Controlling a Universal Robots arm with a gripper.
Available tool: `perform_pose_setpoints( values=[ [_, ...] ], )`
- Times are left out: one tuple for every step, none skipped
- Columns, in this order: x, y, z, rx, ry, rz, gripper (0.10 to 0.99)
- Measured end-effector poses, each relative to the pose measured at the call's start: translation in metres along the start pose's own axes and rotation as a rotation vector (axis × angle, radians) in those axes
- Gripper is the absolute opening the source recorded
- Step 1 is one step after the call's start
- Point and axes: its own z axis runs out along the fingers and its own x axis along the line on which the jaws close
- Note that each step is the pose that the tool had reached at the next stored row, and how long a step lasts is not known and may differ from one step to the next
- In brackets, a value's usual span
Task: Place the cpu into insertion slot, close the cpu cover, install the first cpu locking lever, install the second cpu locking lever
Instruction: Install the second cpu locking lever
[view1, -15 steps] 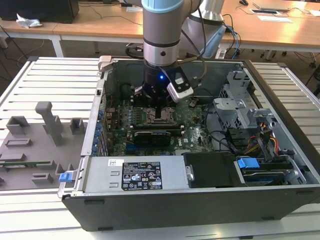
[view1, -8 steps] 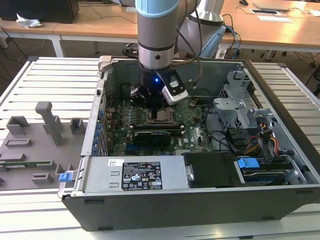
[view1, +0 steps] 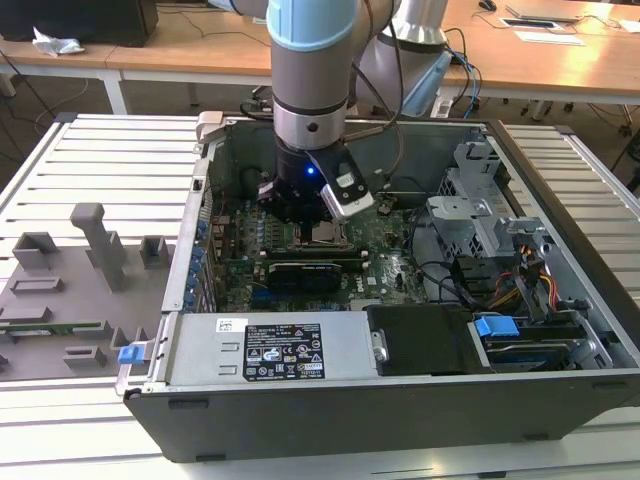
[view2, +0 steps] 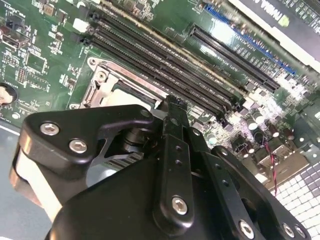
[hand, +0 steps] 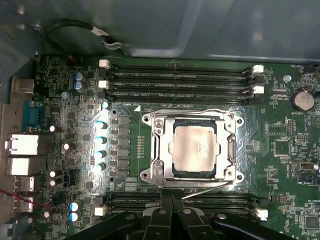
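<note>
Tool (hand: 172, 210) fingers together, empty — at socket edge | cpu (hand: 194, 149) seated under cpu cover (hand: 159, 150) — lever (hand: 210, 185) beside fingertips

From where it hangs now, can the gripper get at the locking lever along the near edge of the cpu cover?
Probably yes. In the first wrist view the gripper sits just beside the cpu cover, its jaws together, and the thin wire locking lever lies exposed along that edge with nothing over it.
</note>
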Motion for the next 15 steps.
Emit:
perform_pose_setpoints(
  values=[
    [0.0003,-0.0034,0.0002,-0.014,-0.0002,0.000,0.106],
    [0.0005,-0.0057,0.0004,-0.024,-0.0003,0.001,0.106],
    [0.0008,-0.0083,0.0006,-0.034,-0.0005,0.001,0.106],
    [0.0012,-0.0124,0.0009,-0.050,-0.0008,0.002,0.106],
    [0.0016,-0.0155,0.0011,-0.065,-0.0011,0.002,0.106],
    [0.0019,-0.0173,0.0012,-0.075,-0.0012,0.002,0.106],
    [0.0023,-0.0192,0.0013,-0.088,-0.0013,0.003,0.106],
    [0.0031,-0.0210,0.0015,-0.109,-0.0017,0.003,0.106],
    [0.0045,-0.0221,0.0020,-0.126,-0.0021,0.004,0.106],
    [0.0053,-0.0228,0.0025,-0.133,-0.0021,0.004,0.106],
    [0.0061,-0.0230,0.0034,-0.136,-0.0021,0.004,0.106],
    [0.0074,-0.0234,0.0049,-0.139,-0.0023,0.004,0.106],
    [0.0083,-0.0239,0.0060,-0.141,-0.0022,0.004,0.106],
    [0.0092,-0.0243,0.0073,-0.143,-0.0023,0.004,0.106],
    [0.0099,-0.0246,0.0082,-0.146,-0.0024,0.005,0.106]
  ],
)
